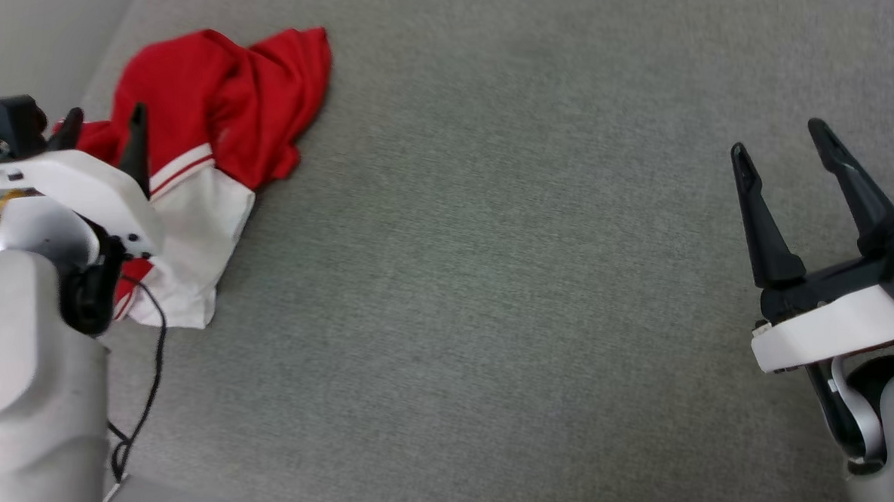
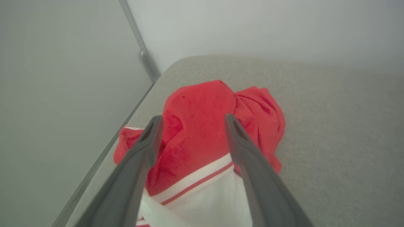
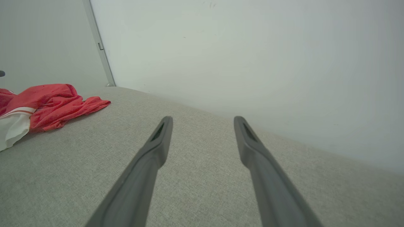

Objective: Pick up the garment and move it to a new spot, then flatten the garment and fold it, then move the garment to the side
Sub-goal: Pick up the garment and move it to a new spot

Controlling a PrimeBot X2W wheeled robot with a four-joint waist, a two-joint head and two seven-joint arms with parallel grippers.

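The garment (image 1: 215,118) lies crumpled in a heap at the far left of the grey fabric surface, red with a white, red-striped sleeve toward me. My left gripper (image 1: 105,119) hovers over its near left part, open, fingers apart with nothing between them. In the left wrist view the garment (image 2: 202,126) fills the gap between the spread fingers of the left gripper (image 2: 192,121). My right gripper (image 1: 782,142) stands open far to the right, over bare fabric. The right wrist view shows the right gripper (image 3: 203,121) open and the garment (image 3: 47,102) at the far left.
The grey fabric surface (image 1: 493,279) stretches wide between the two arms. Its left edge (image 2: 104,151) runs close beside the garment, with a pale wall (image 3: 252,63) behind. A black cable (image 1: 148,400) hangs from my left arm.
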